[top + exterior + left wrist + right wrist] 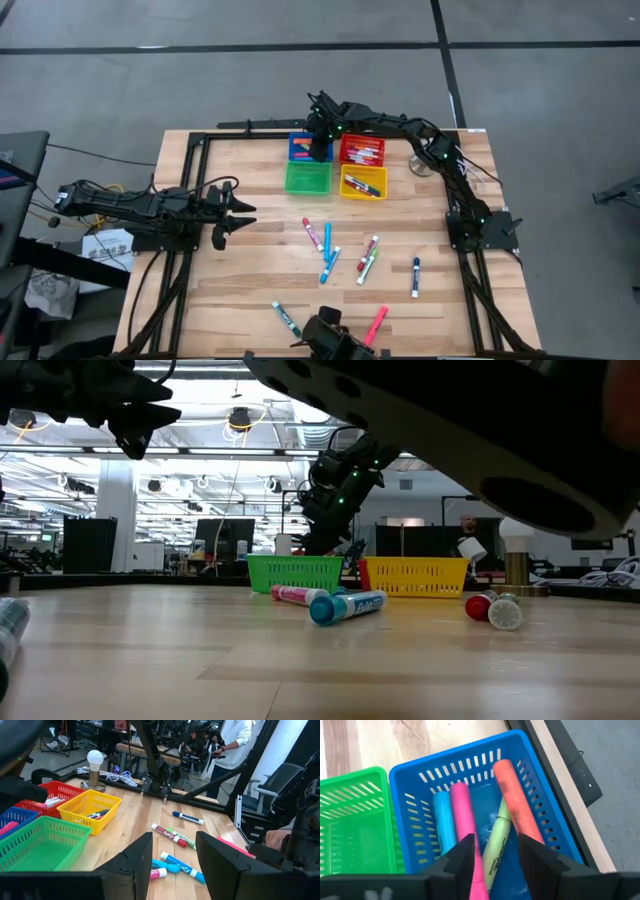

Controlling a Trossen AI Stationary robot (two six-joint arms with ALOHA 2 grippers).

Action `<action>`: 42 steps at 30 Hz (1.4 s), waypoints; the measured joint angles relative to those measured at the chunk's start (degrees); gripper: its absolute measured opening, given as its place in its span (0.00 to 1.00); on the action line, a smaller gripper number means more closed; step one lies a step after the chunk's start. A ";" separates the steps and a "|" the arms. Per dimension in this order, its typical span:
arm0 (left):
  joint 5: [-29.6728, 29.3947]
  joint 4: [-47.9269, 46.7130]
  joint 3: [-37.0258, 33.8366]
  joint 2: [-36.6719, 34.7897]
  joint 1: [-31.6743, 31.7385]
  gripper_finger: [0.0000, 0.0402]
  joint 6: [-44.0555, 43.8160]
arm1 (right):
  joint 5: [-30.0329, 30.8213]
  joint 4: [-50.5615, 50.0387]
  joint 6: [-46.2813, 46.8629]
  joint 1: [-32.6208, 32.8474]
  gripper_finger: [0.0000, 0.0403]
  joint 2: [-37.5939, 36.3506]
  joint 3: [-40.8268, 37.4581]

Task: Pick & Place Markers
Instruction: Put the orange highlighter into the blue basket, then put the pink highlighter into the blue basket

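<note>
A: Right gripper [319, 150] is over the blue bin [299, 146] at the far side of the table [250, 290]. The overhead view hides some of the bin's contents under the arm. The right wrist view shows them: a pink highlighter [464, 815], an orange highlighter [515, 805], a yellow-green highlighter [496, 845] and a light blue one [442, 822] lying inside. Fingers apart, nothing between them.

B: Left one?

A: Left gripper [232, 217] hangs over the left side of the table, well apart from the markers. Fingers apart, empty; its wrist view looks straight through the gap.

B: Where are the loose markers?

A: Scattered on the near half. A red marker [313, 234], a blue marker [415, 277] alone to the right, a green marker [287, 319] and a pink marker [376, 325] near the front edge. A few more are clustered mid-table. The low view only catches the nearest few, in front of the green bin [295, 573] and yellow bin [417, 576].

B: Other bins?

A: Red bin [362, 150] and yellow bin both hold markers. The green bin is empty in both wrist views.

B: Surface, room?

A: Light wood plank tabletop, black frame rails. Grey floor around it. The left wrist view shows a light bulb on a base [94, 767] at the table's edge, and a person in a white top [234, 742] beyond.
</note>
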 joint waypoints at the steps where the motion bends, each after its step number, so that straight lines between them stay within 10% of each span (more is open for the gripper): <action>1: 0.02 0.04 0.00 0.00 0.00 0.37 0.00 | 0.00 0.02 0.00 -0.02 0.37 0.00 0.00; 42: -0.05 1.19 0.00 2.58 -0.02 0.37 0.00 | -8.00 -23.95 -4.50 11.06 0.42 -28.07 -0.54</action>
